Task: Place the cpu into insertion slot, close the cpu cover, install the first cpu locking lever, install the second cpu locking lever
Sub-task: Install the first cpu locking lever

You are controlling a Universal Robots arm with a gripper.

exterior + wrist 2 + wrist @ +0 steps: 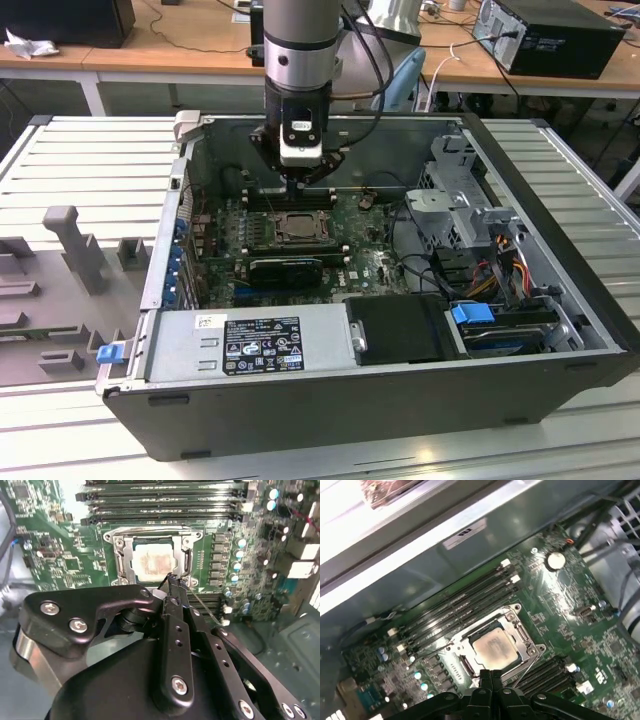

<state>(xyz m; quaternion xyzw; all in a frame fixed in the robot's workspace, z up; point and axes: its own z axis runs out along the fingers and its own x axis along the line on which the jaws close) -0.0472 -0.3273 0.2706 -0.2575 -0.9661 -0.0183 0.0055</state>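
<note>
**Black two-finger pincer (170,582), tips pressed together and holding nothing, at the socket's near edge.**
Just beyond its tips, the silvery square cpu (150,562) lies in the dark-bordered insertion slot (150,530) under the lowered metal-frame cpu cover (186,555). Lever locking seems in hand and calls for a short, careful push. Farther off, long black memory slots (165,510) close that side.

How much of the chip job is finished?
The cpu sits in the insertion slot, and the cpu cover looks folded down over it. The tool is at the socket's edge, tips together. I can't tell if either locking lever is latched.
</note>
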